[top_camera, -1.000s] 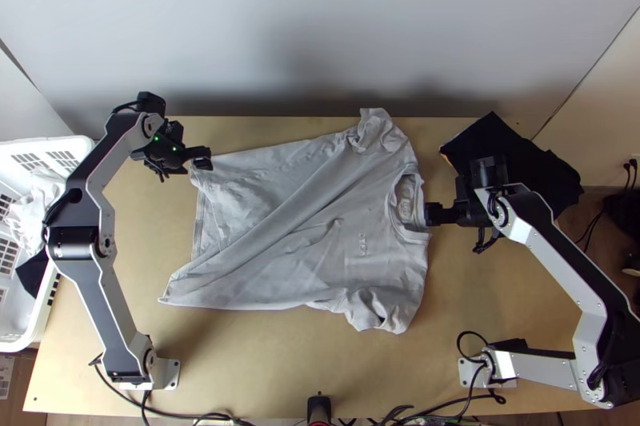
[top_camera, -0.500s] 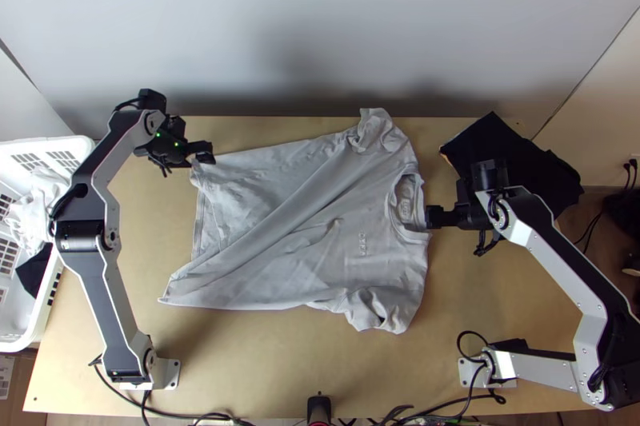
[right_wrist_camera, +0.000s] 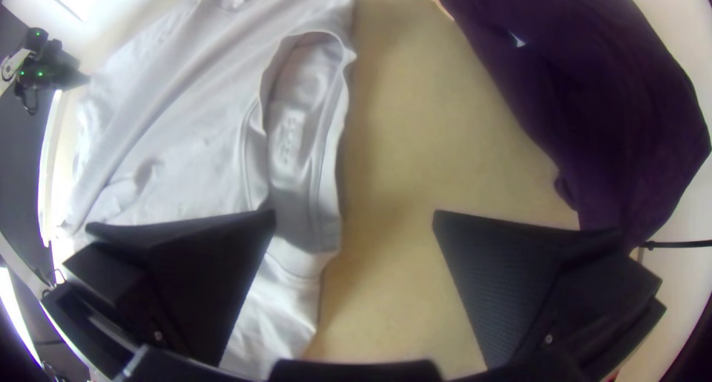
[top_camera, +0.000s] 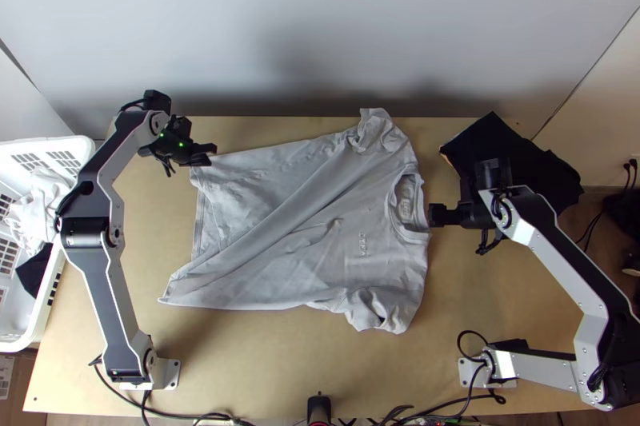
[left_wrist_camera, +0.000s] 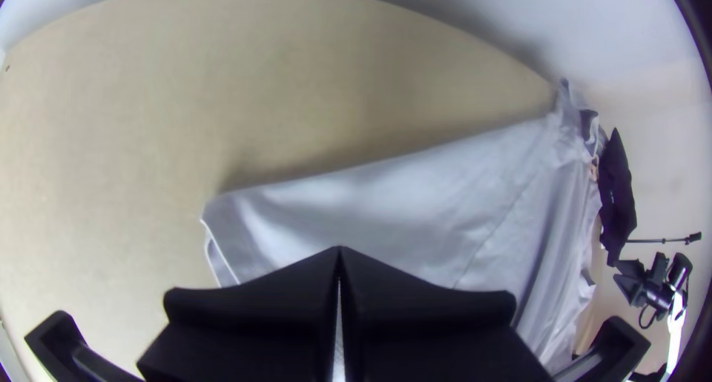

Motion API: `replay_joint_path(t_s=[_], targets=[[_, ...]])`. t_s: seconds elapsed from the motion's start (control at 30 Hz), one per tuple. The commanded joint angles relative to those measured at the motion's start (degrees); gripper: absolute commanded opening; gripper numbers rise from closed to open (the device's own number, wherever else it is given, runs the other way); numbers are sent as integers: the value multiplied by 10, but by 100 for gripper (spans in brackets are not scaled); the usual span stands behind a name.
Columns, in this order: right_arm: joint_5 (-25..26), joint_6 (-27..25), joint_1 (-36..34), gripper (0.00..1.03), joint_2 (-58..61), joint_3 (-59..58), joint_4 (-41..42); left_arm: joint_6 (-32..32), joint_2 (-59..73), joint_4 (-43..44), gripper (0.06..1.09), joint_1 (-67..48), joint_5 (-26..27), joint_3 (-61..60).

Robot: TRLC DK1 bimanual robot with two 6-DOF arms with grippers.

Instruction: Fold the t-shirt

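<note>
The light grey t-shirt (top_camera: 312,226) lies spread and wrinkled, a long diagonal fold across its body, collar to the right and sleeves rumpled. My left gripper (top_camera: 211,155) is at the hem's far-left corner. In the left wrist view, my left gripper (left_wrist_camera: 340,250) has its fingers together over the shirt (left_wrist_camera: 400,211), with no cloth seen pinched at their tips. Just right of the collar is my right gripper (top_camera: 432,215). In the right wrist view, my right gripper (right_wrist_camera: 354,215) stands wide open, one finger over the shirt's collar area (right_wrist_camera: 297,263), the other over bare table.
A dark cloth (top_camera: 532,162) lies at the back right, partly under the right arm. At the left edge stands a white basket (top_camera: 60,146) with cloth inside. Cables run along the table's near edge, and a wall rises behind the table (top_camera: 264,362).
My left gripper has shifted slightly to the right, and its fingers have turned a little. My right gripper has edged slightly right, away from the collar. The shirt lies as before.
</note>
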Motion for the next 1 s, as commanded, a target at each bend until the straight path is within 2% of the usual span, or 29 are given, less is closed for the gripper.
replay_joint_path(t_s=[0.0, 0.03, 0.1, 0.17, 0.3, 0.4, 0.53, 0.7, 0.97], targets=[[-1, -3, -9, 98, -3, 4, -3, 20, -28, -82, 81, -4, 26, 7], [-1, -4, -9, 98, -3, 4, -3, 20, -38, -103, 94, -4, 26, 5], [-1, -4, -10, 98, -3, 4, -4, 17, -66, -130, 96, -2, 27, -10], [-2, -3, -9, 98, -3, 4, -4, 16, -105, -135, 102, 2, 30, -53], [-2, -3, -8, 98, -1, 5, -4, 27, -158, -118, 102, 13, 62, -150], [-2, 0, -1, 98, 3, 8, -4, 25, -175, -72, 102, 14, 97, -214], [-2, 5, 9, 98, 4, 15, -4, 6, -192, 19, 102, -6, 103, -279], [-2, 3, 8, 98, -2, 13, -5, -5, -165, 71, 102, -14, 103, -281], [-1, 0, -2, 98, -10, 4, -10, -1, -153, 74, 102, -6, 92, -258]])
